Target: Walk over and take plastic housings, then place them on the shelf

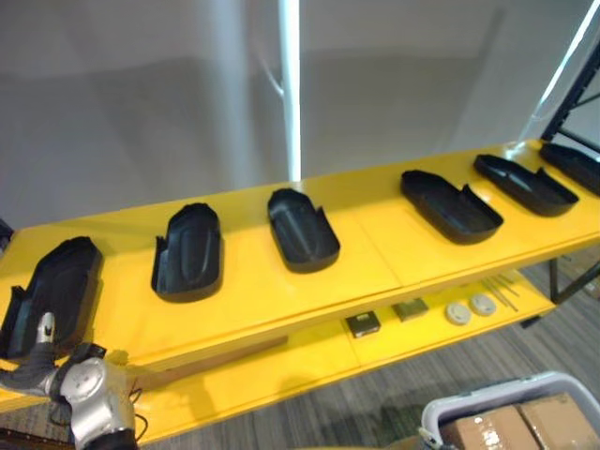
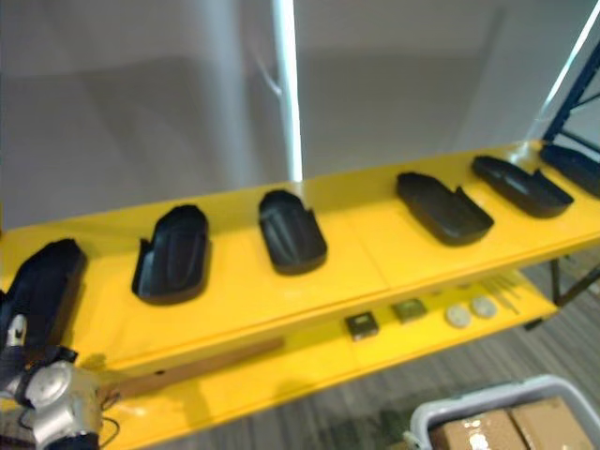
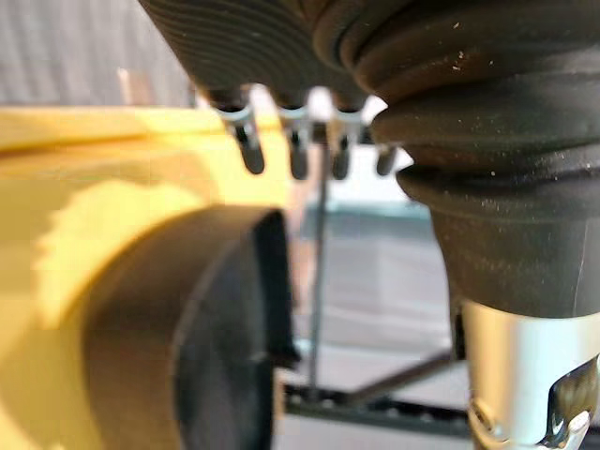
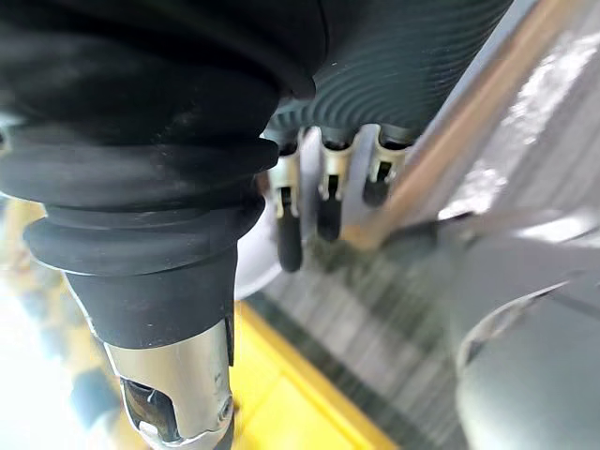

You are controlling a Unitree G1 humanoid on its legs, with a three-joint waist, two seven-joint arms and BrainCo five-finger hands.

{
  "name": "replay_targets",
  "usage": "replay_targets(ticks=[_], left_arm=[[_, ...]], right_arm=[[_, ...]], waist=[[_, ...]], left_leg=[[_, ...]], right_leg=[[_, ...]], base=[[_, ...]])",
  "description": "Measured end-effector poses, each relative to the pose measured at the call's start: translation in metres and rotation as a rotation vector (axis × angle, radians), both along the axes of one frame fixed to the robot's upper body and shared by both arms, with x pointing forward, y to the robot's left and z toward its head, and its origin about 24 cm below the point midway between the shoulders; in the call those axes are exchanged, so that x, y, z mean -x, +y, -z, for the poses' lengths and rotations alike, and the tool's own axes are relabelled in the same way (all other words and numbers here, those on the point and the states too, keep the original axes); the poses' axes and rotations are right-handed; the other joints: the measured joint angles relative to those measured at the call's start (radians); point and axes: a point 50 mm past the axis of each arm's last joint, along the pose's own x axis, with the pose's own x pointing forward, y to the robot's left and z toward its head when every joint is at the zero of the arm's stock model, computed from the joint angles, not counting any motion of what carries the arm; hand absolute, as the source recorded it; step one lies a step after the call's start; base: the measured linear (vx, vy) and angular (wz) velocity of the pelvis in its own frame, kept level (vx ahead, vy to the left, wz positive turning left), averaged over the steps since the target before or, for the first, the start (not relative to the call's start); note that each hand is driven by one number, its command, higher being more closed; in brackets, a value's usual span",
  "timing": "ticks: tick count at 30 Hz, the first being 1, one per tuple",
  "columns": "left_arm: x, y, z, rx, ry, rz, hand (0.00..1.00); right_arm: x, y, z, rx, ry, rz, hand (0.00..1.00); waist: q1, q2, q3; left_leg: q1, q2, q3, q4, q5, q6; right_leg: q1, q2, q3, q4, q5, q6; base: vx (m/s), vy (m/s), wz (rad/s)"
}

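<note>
Nearest, at the lower right, a grey bin holds cardboard boxes. The right robot hand hangs over the floor with its fingers straight and nothing in them. At the lower left the left robot hand is at the front edge of the yellow shelf. Its fingers are extended and empty, just beside the leftmost housing but, as far as the wrist view shows, not touching it. On the lower level lie two dark square parts, two pale discs and some thin rods, all out of the way. On the shelf top five more housings continue the row to the right, each well apart from the next. These black moulded shells look light, stiff and thin-walled, with a smooth skin that could slip. A hold across the middle, thumb on one side wall and fingers over the other, seems safest. Nothing lies between the left robot hand and its housing. The bin by the feet is the thing to mind when stepping. Behind stands a plain grey wall with a bright light strip.
</note>
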Motion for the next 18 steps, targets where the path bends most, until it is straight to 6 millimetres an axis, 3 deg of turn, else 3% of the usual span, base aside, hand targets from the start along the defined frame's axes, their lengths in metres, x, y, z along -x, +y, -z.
replay_targets(ticks=[5, 7, 10, 12, 14, 18], left_arm=[[0.002, -0.001, -0.004, -0.012, -0.014, 0.002, 0.00], [0.010, 0.000, -0.009, -0.040, -0.021, -0.001, 0.00], [0.019, -0.003, -0.011, -0.051, -0.032, -0.018, 0.00], [0.024, -0.004, -0.008, -0.032, -0.036, -0.057, 0.00], [0.026, -0.005, -0.006, -0.024, -0.036, -0.069, 0.00], [0.025, -0.006, -0.010, -0.030, -0.048, -0.065, 0.00]], right_arm=[[-0.040, -0.023, -0.039, 0.328, -0.175, 0.033, 0.00], [-0.065, -0.032, -0.074, 0.517, -0.312, 0.079, 0.00], [-0.082, -0.033, -0.115, 0.699, -0.469, 0.130, 0.00], [-0.091, -0.027, -0.130, 0.720, -0.548, 0.124, 0.00], [-0.093, -0.020, -0.129, 0.689, -0.560, 0.074, 0.00], [-0.088, -0.005, -0.107, 0.526, -0.477, -0.128, 0.00]], waist=[[0.001, 0.014, 0.012], [0.001, 0.007, 0.017], [0.004, -0.006, 0.023], [0.004, -0.008, 0.027], [0.003, -0.009, 0.028], [0.002, -0.002, 0.034]], left_leg=[[-0.002, 0.001, 0.002, -0.001, 0.000, 0.000], [-0.002, 0.002, 0.006, 0.000, 0.000, 0.000], [-0.004, 0.004, 0.023, 0.000, 0.000, 0.000], [-0.004, 0.005, 0.028, 0.001, 0.000, 0.000], [-0.004, 0.007, 0.031, 0.002, 0.000, 0.000], [-0.004, 0.007, 0.031, 0.003, -0.001, 0.001]], right_leg=[[-0.004, 0.001, 0.007, 0.000, 0.002, 0.002], [-0.006, 0.003, 0.011, 0.001, 0.002, 0.002], [-0.017, 0.006, 0.021, 0.004, 0.004, 0.000], [-0.020, 0.008, 0.028, 0.009, 0.006, -0.002], [-0.023, 0.011, 0.034, 0.009, 0.007, -0.003], [-0.024, 0.011, 0.034, 0.009, 0.006, -0.004]], base=[[0.00, 0.000, 0.00], [0.01, 0.013, -0.04], [0.00, 0.012, -0.12], [-0.01, 0.010, -0.11], [-0.02, 0.006, -0.05], [0.00, 0.000, 0.00]])
